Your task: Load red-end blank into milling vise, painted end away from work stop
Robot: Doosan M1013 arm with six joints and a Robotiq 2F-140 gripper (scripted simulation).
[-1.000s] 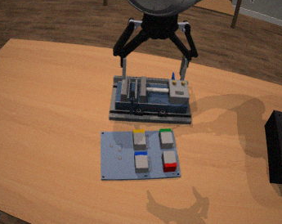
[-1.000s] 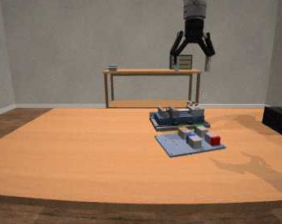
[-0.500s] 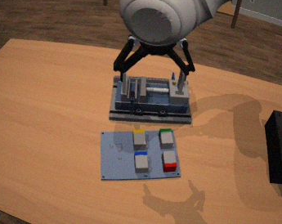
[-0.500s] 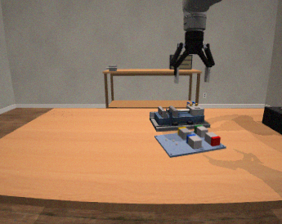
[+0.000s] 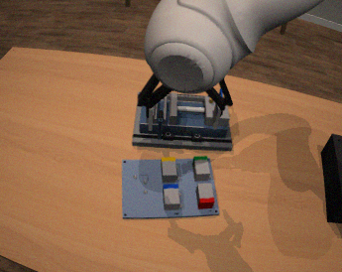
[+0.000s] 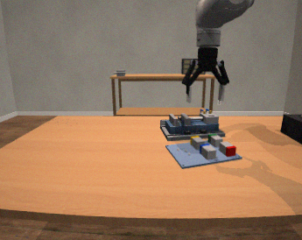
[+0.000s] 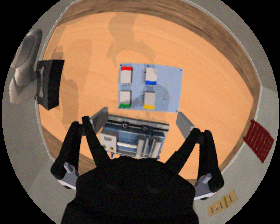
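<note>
One pincer (image 5: 183, 114) (image 6: 205, 99) (image 7: 142, 115), mine, open, empty: to be centred squarely over the red-ended block (image 5: 205, 194) (image 6: 227, 148) (image 7: 126, 76), sparing its green-ended neighbour (image 5: 201, 169) (image 6: 215, 140) (image 7: 125, 99), twelve o'clock from above.

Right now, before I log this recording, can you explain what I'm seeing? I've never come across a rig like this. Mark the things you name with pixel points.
This is a single robot arm (image 5: 187, 35) (image 6: 222, 9) ending in a black two-fingered hand (image 6: 206, 94) (image 7: 142, 115). The top picture looks down on the table, the exterior one looks across it, and the wrist one looks past the fingers from the arm's end. On the table sit a milling vise (image 5: 182, 143) (image 6: 193, 127) (image 7: 135, 131) and a blue infeed plate (image 5: 138, 204) (image 6: 187, 159) (image 7: 172, 90). Four grey blanks lie on the plate, with red, green, blue and yellow ends. The hand is open above the table, holding nothing.
</note>
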